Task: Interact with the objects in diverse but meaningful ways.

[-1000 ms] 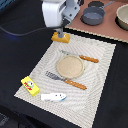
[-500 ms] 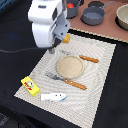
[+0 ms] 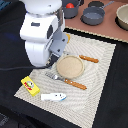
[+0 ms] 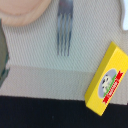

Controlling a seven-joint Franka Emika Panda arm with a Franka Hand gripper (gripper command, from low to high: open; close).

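The yellow box with a red mark (image 3: 30, 85) lies on the striped mat near its front corner, on the exterior view's left. It also shows in the wrist view (image 4: 107, 80). The white-and-blue fish (image 3: 53, 96) lies just beside the box. The red tomato (image 3: 70, 7) sits at the back on the brown surface. The bread loaf is mostly hidden. My arm's white wrist body (image 3: 42, 40) hangs over the mat left of the plate and hides the gripper's fingers. The wrist view looks down on the fork tines (image 4: 64, 30) and the box.
A tan plate (image 3: 69, 66) sits mid-mat, with a wooden-handled fork (image 3: 64, 80) in front and another wooden-handled piece (image 3: 89, 58) behind. Grey pots (image 3: 93, 15) and a pale bowl (image 3: 122, 15) stand at the back. Black table (image 3: 15, 112) surrounds the mat.
The arm has swung from the back edge of the mat forward and to the exterior view's left. It now hangs over the fork, nearer the yellow box.
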